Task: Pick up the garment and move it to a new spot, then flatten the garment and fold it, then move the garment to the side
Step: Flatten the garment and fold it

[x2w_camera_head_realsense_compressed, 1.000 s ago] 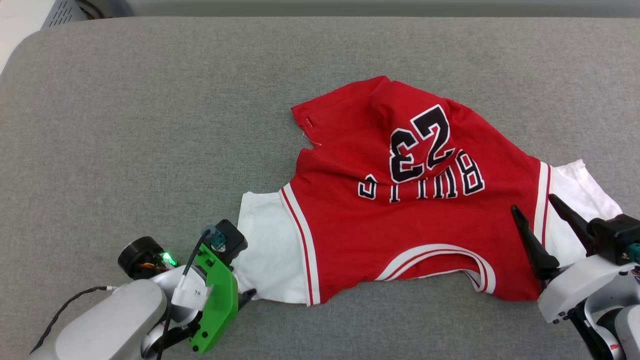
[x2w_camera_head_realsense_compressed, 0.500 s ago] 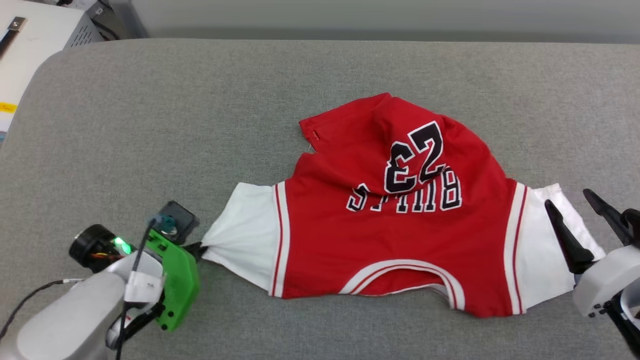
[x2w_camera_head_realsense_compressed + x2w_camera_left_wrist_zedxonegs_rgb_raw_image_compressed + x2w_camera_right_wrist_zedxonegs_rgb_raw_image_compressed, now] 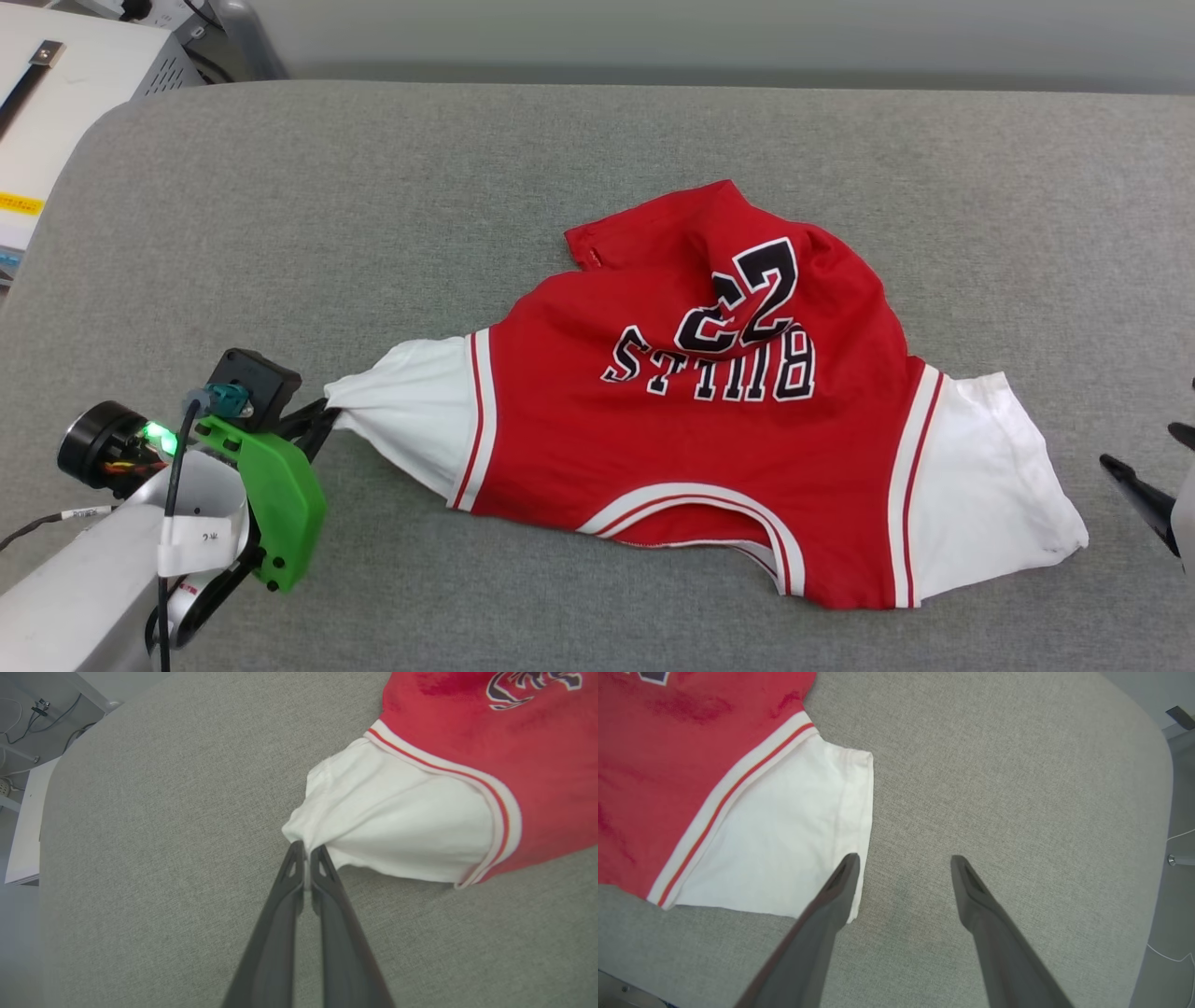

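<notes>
Bare grey table surface (image 3: 280, 205) surrounds the garment (image 3: 709, 448) on every side (broadest at its left), a white box (image 3: 75, 103) standing past the far-left corner.

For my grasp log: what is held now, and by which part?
Left gripper pinches the garment by the tip of its white sleeve; right gripper is open, holding nothing.

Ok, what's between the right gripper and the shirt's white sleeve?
Head view: only bare grey surface separates the right gripper from the sleeve of the garment.
</notes>
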Available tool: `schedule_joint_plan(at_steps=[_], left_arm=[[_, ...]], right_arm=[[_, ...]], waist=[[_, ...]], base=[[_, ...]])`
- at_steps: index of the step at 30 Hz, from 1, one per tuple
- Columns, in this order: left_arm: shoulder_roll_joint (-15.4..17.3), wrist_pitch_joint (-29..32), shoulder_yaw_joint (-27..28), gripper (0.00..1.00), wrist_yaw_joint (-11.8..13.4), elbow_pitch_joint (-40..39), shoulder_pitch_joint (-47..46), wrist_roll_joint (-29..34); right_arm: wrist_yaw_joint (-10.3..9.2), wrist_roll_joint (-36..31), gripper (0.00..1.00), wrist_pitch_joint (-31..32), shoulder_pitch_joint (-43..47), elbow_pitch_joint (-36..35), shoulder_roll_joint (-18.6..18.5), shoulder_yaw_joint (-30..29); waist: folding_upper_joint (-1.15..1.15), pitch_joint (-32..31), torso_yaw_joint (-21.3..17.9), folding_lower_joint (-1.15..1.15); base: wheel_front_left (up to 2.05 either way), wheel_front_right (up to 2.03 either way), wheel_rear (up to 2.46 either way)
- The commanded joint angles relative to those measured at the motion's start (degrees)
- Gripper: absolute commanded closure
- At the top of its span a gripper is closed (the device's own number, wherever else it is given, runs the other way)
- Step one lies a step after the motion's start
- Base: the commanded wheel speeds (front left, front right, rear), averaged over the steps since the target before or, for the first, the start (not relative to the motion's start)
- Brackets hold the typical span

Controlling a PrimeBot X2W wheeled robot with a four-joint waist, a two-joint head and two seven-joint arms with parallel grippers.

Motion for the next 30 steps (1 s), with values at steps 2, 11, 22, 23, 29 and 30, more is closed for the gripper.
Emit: schedule_joint_plan(at_steps=[2, 11, 22, 23, 29, 30], left_arm=[[0.13, -0.42, 0.17, 1.00, 0.63, -0.70, 0.33, 0.06], [-1.67, -1.13, -0.70, 1.00, 0.37, -0.83, -1.17, 1.34], [-2.99, -2.03, -1.64, 1.00, -0.39, 1.00, -1.53, 1.62], [-2.97, -2.07, -1.74, 1.00, -0.42, 1.19, -1.25, 1.50], [-2.87, -3.21, -2.05, 1.00, -0.36, 1.09, 0.51, 0.88], [-2.69, -3.60, -1.90, 1.00, -0.23, 0.72, 0.76, 0.77]], right_arm=[[-0.05, 1.64, 0.00, 3.02, -0.54, -0.01, -0.87, 1.73], [-0.05, 3.79, 0.00, 5.99, -4.92, 7.80, 0.68, 10.42], [-0.05, 5.73, 0.57, -0.10, -8.12, 20.49, 5.18, 22.80], [-0.05, 6.18, 1.00, -1.15, -8.42, 20.84, 5.36, 23.49], [-0.05, 7.10, 1.00, -9.49, -10.48, 20.78, 4.62, 23.85], [-0.05, 6.96, 1.00, -11.10, -10.78, 20.18, 4.23, 23.23]], waist=[[0.00, 0.50, 0.31, 0.00], [0.00, 2.67, 1.77, 0.00], [0.00, 2.42, 2.14, 0.00], [0.00, 1.94, 1.94, 0.00], [0.00, -2.24, 0.96, 0.00], [0.00, -3.12, 0.77, 0.00]], base=[[0.00, 0.00, 0.00], [0.00, 0.00, 0.00], [0.00, 0.00, 0.00], [0.00, 0.00, 0.00], [0.00, 0.00, 0.00], [0.00, 0.00, 0.00]])
